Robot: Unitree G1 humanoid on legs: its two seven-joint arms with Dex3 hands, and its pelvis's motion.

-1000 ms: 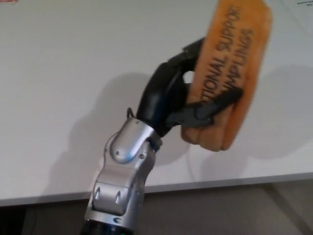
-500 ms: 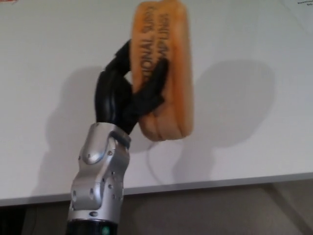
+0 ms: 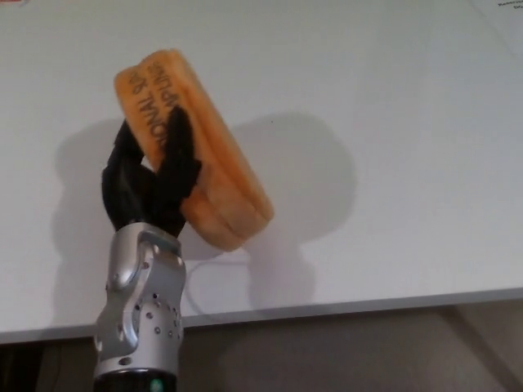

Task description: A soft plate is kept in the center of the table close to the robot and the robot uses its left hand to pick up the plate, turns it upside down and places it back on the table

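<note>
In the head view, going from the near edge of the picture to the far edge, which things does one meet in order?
Silver wrist → left robot hand, shut on the orange soft plate → bare white table → paper corner at the far right.

The lettering on the orange plate (image 3: 196,155) is partly covered by the left hand (image 3: 151,180), so it cannot be read whole. The table (image 3: 392,122) is cut off at three picture edges.
</note>
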